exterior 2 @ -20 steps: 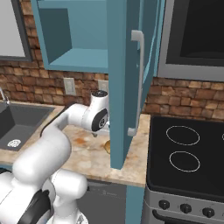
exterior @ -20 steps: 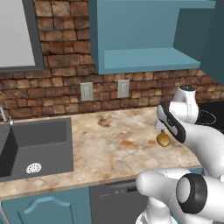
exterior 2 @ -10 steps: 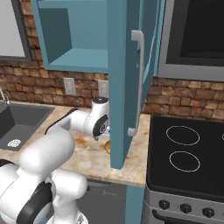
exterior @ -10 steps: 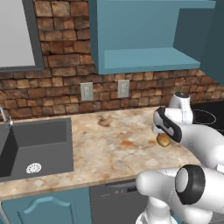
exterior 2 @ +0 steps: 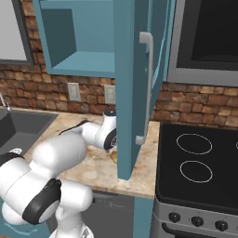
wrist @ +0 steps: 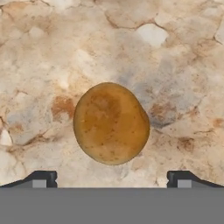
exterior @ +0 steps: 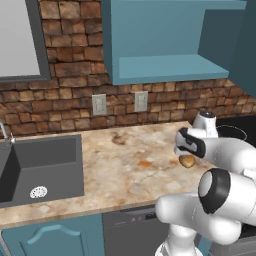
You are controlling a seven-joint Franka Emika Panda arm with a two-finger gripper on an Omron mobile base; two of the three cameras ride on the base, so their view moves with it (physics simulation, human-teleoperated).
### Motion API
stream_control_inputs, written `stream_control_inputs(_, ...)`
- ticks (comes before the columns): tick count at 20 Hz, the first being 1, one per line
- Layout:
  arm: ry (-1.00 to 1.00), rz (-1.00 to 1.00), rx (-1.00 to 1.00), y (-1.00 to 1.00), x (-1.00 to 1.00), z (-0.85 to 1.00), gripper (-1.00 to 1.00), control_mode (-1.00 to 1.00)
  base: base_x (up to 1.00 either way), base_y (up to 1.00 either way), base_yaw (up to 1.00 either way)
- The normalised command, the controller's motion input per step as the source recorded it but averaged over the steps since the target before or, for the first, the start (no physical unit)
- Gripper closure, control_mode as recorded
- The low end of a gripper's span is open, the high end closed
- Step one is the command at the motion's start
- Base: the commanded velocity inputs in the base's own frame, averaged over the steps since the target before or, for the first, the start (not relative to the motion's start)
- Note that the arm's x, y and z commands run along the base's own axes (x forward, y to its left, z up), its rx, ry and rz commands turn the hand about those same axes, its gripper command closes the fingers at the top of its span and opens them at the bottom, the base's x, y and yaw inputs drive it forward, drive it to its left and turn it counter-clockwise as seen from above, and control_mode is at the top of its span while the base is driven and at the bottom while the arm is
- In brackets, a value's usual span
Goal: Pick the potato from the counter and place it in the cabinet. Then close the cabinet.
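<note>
The potato (wrist: 111, 123) lay on the marbled tabletop (exterior: 125, 167), close to its right end near the stovetop (exterior 2: 200, 162). The tool (wrist: 112, 178) hung directly above it with its jaws spread wide, both fingertips still short of the potato and neither touching it. Above the tabletop, the cabinet (exterior: 165, 67) stood with its door (exterior 2: 132, 88) swung open, its shelf bare.

We see the golden-brown potato (wrist: 111, 123) lying on the marbled counter (exterior: 125, 165), below the open teal cabinet (exterior: 165, 67).
</note>
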Motion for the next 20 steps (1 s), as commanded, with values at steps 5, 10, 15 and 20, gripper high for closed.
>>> stream_control_inputs(5, 0.0, 0.0, 0.0, -0.08, 0.2, -0.3, -1.0, -1.0, 0.0, 0.0, 0.0)
stream_control_inputs(10, 0.0, 0.0, 0.0, 0.0, 0.16, -0.33, -1.0, -1.0, 0.0, 0.0, 0.0)
stream_control_inputs(15, 0.02, 0.0, 0.0, 0.0, 0.03, -0.38, 1.0, -1.0, 0.0, 0.0, 0.0)
stream_control_inputs(20, 0.01, 0.0, -0.02, 0.0, 0.0, -0.15, 1.0, -1.0, 0.0, 0.0, 0.0)
